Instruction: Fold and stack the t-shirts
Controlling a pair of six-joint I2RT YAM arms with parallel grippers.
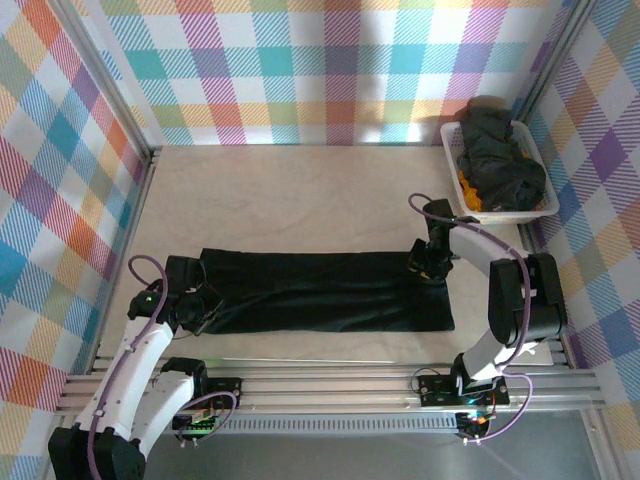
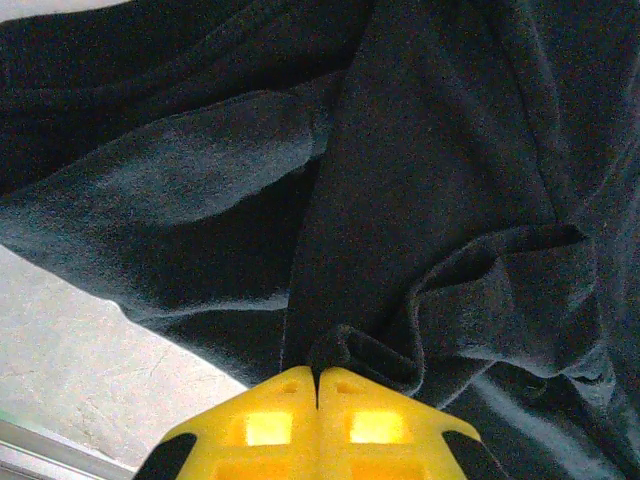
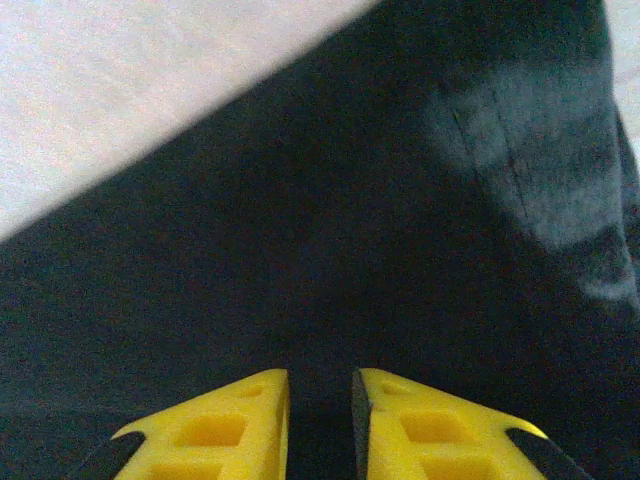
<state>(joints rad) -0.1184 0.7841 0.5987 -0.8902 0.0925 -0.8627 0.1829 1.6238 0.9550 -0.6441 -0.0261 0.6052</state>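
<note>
Laid-out t-shirt [image 1: 320,290] is lying as a long black band across the near half of the bench [image 1: 300,190], running left to right between the two arms. More black t-shirts [image 1: 500,160] are heaped in the white basket [image 1: 505,216] at the far right corner, with a small orange item [image 1: 468,190] showing beside them.

Left gripper [image 1: 197,303] is sitting at the band's left end. In its wrist view the yellow fingers [image 2: 270,425] are pressed together, shut on nothing above the cloth, and a small loose tuck of it is lying just beyond the tips.

Right gripper [image 1: 428,265] is sitting over the band's right end, near the far edge. In its wrist view the fingers [image 3: 215,430] are standing a little apart over flat black cloth. Cannot tell whether any cloth is caught between them.

Handling, as judged: the cloth is looking soft, light and limp. It is creasing below the left gripper and will likely sag and drag wherever it is not supported. It is in no danger of breaking, but layers may slide on each other and spoil a fold. Best holds are looking like the two short ends, at corners or hems and through all layers, so the band lifts evenly. A shallow nip of the top layer alone would likely peel the fold open.
</note>
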